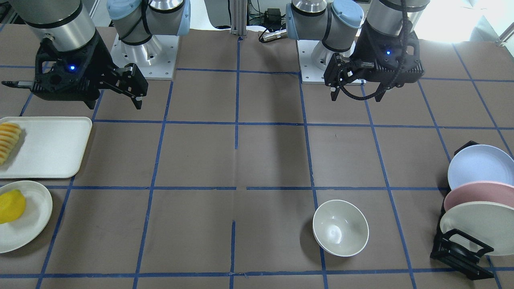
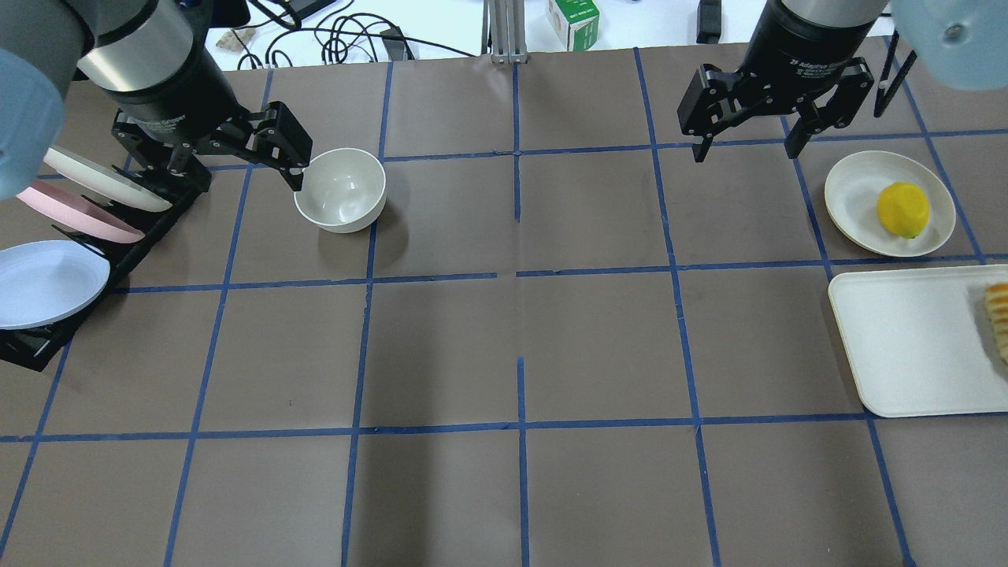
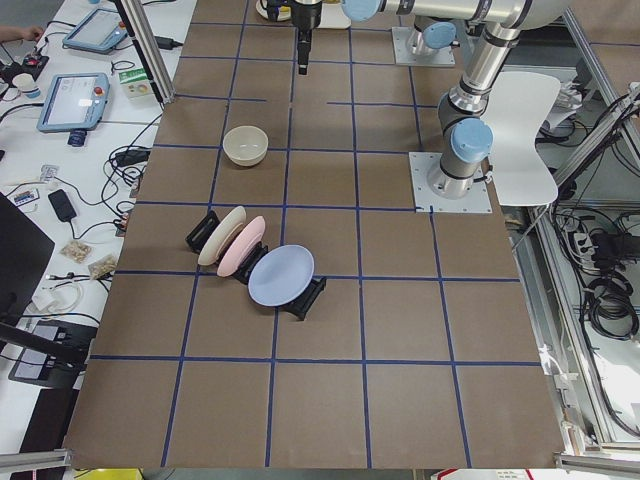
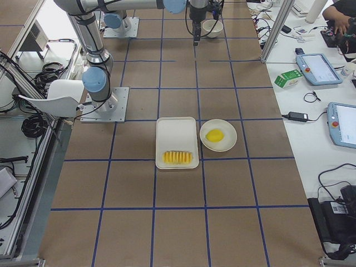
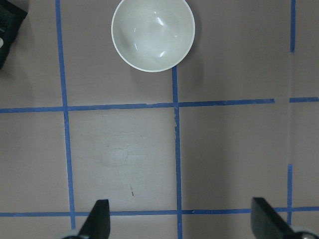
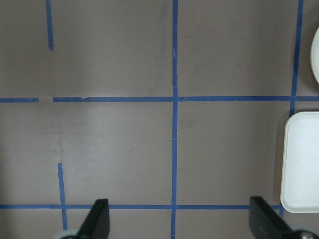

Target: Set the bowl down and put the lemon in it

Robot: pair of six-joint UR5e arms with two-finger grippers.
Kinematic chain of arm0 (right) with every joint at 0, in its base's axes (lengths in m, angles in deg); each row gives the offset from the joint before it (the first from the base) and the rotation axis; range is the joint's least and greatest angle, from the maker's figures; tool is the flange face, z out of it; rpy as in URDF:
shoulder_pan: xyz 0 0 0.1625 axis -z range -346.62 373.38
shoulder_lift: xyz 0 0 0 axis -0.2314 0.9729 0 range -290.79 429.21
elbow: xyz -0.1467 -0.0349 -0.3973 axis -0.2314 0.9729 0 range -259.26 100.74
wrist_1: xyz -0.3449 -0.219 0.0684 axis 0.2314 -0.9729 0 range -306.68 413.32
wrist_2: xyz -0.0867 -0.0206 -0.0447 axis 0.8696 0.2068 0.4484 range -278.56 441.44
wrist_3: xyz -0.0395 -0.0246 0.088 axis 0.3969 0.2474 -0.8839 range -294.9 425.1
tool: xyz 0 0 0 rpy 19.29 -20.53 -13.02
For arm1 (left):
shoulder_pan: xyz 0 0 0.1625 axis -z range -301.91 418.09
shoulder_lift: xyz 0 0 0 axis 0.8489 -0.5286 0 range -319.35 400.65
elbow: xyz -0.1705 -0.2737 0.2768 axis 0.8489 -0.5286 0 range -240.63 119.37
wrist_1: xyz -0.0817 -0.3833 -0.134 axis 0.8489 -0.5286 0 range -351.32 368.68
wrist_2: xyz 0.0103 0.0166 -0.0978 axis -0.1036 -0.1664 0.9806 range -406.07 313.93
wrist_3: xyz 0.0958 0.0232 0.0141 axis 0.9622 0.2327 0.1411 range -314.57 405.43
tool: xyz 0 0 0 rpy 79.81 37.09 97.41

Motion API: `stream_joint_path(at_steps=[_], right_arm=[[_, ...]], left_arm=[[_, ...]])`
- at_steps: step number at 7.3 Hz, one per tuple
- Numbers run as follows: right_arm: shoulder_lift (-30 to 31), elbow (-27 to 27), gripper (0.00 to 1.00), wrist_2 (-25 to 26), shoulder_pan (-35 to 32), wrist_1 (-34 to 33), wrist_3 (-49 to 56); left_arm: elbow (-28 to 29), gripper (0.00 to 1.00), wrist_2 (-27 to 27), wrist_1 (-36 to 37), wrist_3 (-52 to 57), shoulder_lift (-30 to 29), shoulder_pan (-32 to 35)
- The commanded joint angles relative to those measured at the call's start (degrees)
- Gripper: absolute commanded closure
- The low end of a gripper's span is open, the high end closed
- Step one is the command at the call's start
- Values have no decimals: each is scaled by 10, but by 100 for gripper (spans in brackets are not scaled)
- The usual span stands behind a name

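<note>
The bowl (image 2: 340, 190) stands upright and empty on the table (image 2: 598, 346) on the robot's left, near a rack of plates (image 2: 146, 240), while the lemon (image 2: 902, 209) lies on a flat off-white plate (image 2: 854, 185) far across on the right, beside a white tray (image 2: 906, 346) carrying a ridged bread roll. The left pincer (image 5: 179, 216) hangs above the table short of the bowl, spread wide and holding nothing. The right pincer (image 2: 745, 150) hangs near the lemon's plate, likewise spread wide and empty.

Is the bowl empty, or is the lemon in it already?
Empty. The bowl shows a bare inside in the left wrist view; the lemon lies on a plate far off.
</note>
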Motion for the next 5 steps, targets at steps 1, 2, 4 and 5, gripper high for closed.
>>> stream_joint_path(at_steps=[1, 2, 4, 5], right_arm=[[-1, 6, 0, 1, 0, -3, 1], [-3, 9, 0, 6, 6, -5, 10], [-15, 10, 0, 8, 85, -7, 84], [-45, 14, 0, 7, 144, -8, 122]], left_arm=[[0, 0, 0, 0, 0, 0, 1], [0, 0, 0, 0, 0, 0, 0], [-1, 0, 0, 0, 0, 0, 2], [-2, 0, 0, 0, 0, 0, 1]])
